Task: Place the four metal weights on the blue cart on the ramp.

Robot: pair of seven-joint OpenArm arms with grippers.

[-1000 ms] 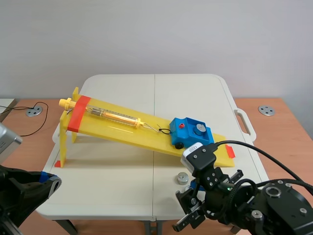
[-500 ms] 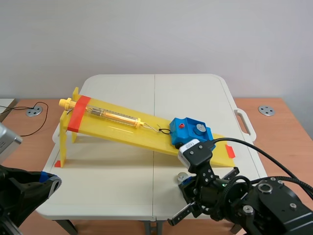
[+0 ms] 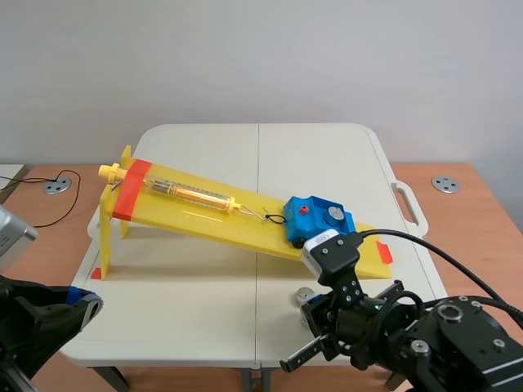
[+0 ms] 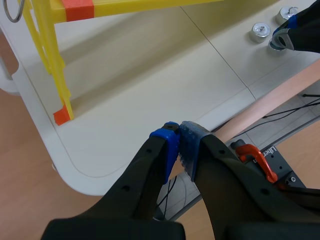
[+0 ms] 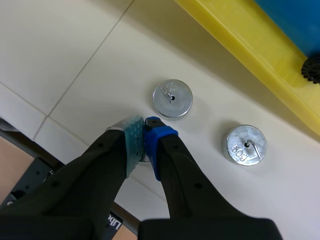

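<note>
scene view: one blue cart (image 3: 315, 223) sits low on the yellow ramp (image 3: 208, 216). one flat silver weight (image 3: 333, 215) lies in its top. one more weight (image 3: 305, 293) shows on the table (image 3: 188, 278), just beside the right arm (image 3: 392, 335).

left wrist view: left gripper (image 4: 179, 147) is off the table's near edge, pads pressed together on nothing. two weights (image 4: 260, 31) (image 4: 289, 12) lie far ahead, beside the right gripper (image 4: 281, 40).

right wrist view: two round silver discs (image 5: 172, 98) (image 5: 246, 145), each stamped with a small centre loop, lie on the table ahead of the gripper and below the ramp. the fingers (image 5: 159, 140) stand narrow over a third disc (image 5: 145, 159); only its rim shows. whether they pinch it cannot be told.
</note>
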